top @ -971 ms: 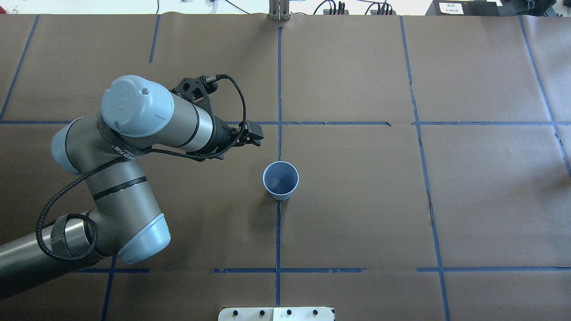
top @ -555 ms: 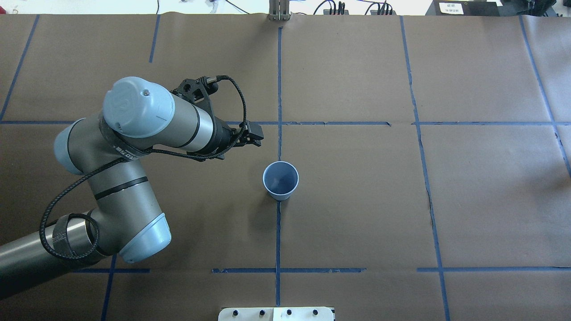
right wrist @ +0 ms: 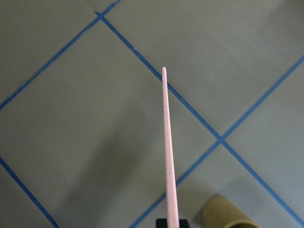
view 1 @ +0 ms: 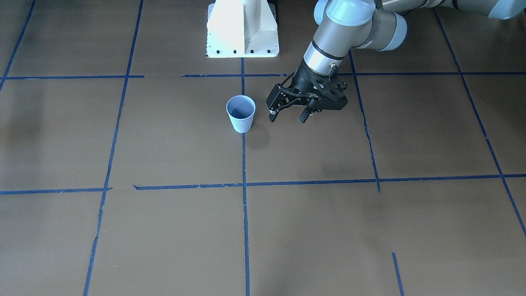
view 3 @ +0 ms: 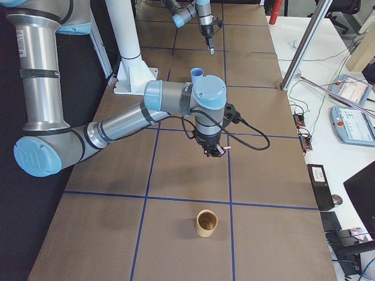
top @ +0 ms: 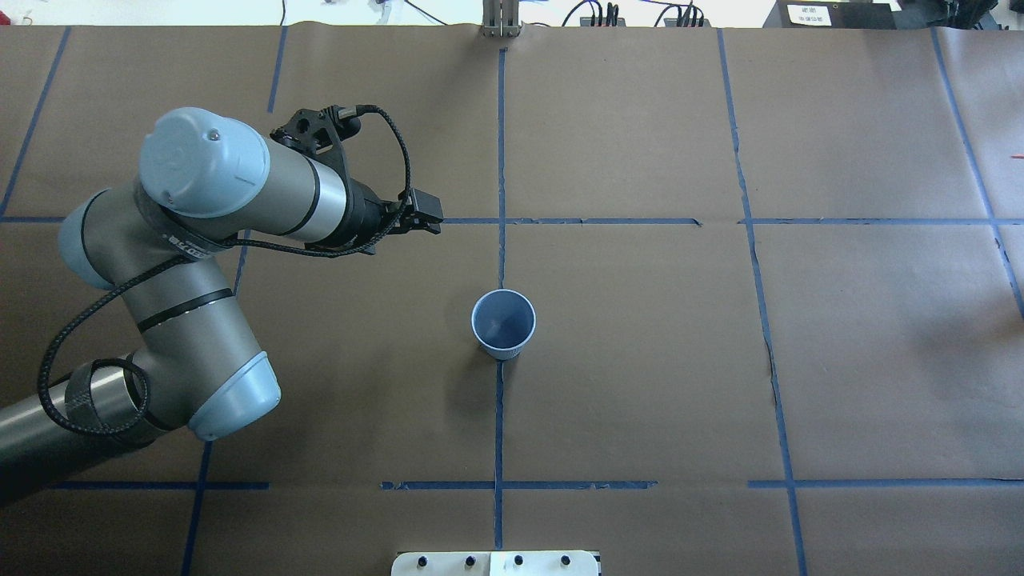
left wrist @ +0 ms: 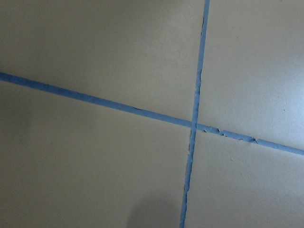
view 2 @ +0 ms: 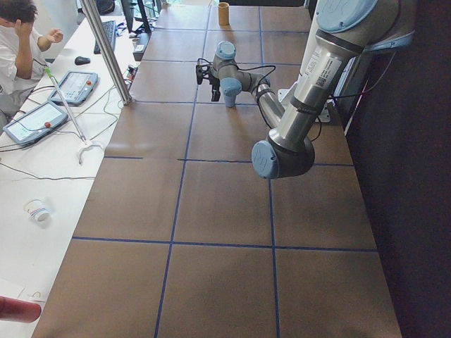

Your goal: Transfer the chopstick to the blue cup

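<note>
Our right gripper (view 3: 215, 153) is clamped on one end of the chopstick (right wrist: 168, 142), holding it off the table (top: 640, 400) toward its right end. A tan cup (view 3: 206, 222) stands nearer that end's edge. The stick's long axis runs straight out from the fingers, slantwise to the tape lines (right wrist: 204, 124). In the right side view its free end shows on the operators' side of the gripper. We cannot tell whether it lies level or dips.

The blue cup (top: 502, 324) stands upright midway along the table, well apart from the stick, with nothing in it. Our left gripper (view 1: 287, 118) hangs beside it, jaws spread and empty.

We judge this to be the carry: the pick is done, the drop is not. Next comes a long reach toward the middle, or a pass to the left gripper. Then the stick must be turned tip-down over the cup's mouth before we let go.
</note>
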`<state>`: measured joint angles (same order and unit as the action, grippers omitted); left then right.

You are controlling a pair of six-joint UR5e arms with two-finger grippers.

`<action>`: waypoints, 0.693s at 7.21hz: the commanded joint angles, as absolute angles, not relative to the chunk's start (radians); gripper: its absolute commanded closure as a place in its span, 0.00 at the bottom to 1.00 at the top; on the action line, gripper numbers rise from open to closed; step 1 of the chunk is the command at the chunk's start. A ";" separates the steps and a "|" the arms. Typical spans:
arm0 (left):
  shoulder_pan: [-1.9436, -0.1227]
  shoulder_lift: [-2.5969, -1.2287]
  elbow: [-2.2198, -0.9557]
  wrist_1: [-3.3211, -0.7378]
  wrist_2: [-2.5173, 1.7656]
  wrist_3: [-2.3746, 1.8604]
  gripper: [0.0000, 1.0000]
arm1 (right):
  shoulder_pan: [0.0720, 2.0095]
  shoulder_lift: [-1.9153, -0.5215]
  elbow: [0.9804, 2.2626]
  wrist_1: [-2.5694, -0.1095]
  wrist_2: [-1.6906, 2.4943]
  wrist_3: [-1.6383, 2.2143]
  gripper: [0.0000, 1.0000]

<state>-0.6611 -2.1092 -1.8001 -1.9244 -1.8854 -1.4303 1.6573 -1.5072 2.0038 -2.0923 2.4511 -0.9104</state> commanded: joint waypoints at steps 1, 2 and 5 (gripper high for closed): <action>-0.722 -2.076 -1.770 -1.927 -1.888 -1.338 0.00 | 1.435 -1.422 2.083 -2.089 2.479 -0.734 0.99; -0.738 -2.077 -1.734 -1.931 -1.890 -1.325 0.00 | 1.325 -1.395 2.135 -2.088 2.477 -0.591 0.99; -0.784 -2.071 -1.706 -1.936 -1.893 -1.229 0.00 | 1.079 -1.182 2.176 -2.088 2.416 -0.154 0.99</action>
<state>-0.7577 -2.0742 -1.7214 -1.9381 -1.8906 -1.2818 1.1877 -1.2634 2.1491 -2.0878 2.4499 -0.3490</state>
